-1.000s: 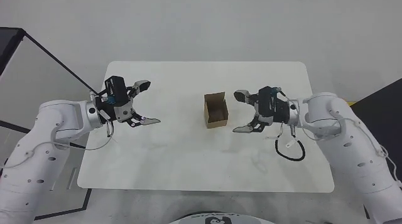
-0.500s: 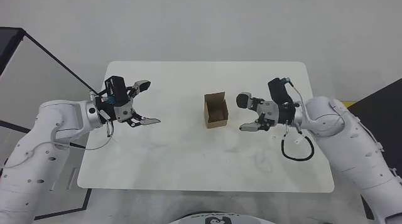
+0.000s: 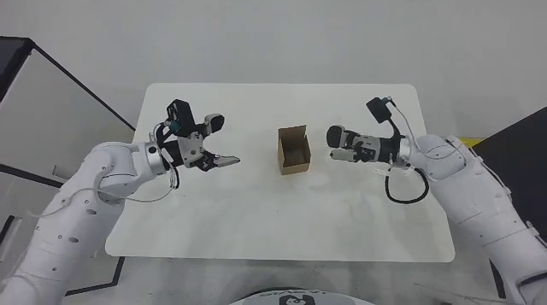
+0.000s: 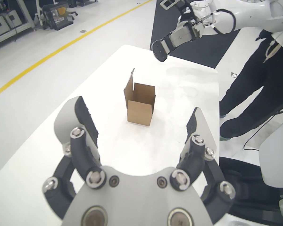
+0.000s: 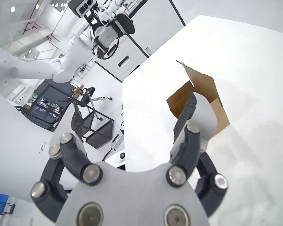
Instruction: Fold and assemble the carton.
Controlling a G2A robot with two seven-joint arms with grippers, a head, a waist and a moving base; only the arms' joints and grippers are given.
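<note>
A small brown carton (image 3: pixel 293 149) stands upright at the middle of the white table (image 3: pixel 256 219), its top open and one flap raised. My left gripper (image 3: pixel 224 141) hovers open to its left, a short gap away; in the left wrist view the carton (image 4: pixel 141 116) sits beyond the open gripper (image 4: pixel 138 107). My right gripper (image 3: pixel 335 144) is open just right of the carton, turned on its side. In the right wrist view one finger (image 5: pixel 191 109) overlaps the carton (image 5: pixel 202 83). Neither gripper holds anything.
A black cable (image 3: pixel 402 196) loops from the right arm onto the table. A black-framed panel (image 3: pixel 51 74) stands off the table's left side. Bare tabletop lies in front of and behind the carton.
My left gripper has moved right, toward the carton. My right gripper has rolled onto its side and stays close beside the carton. The carton has not moved.
</note>
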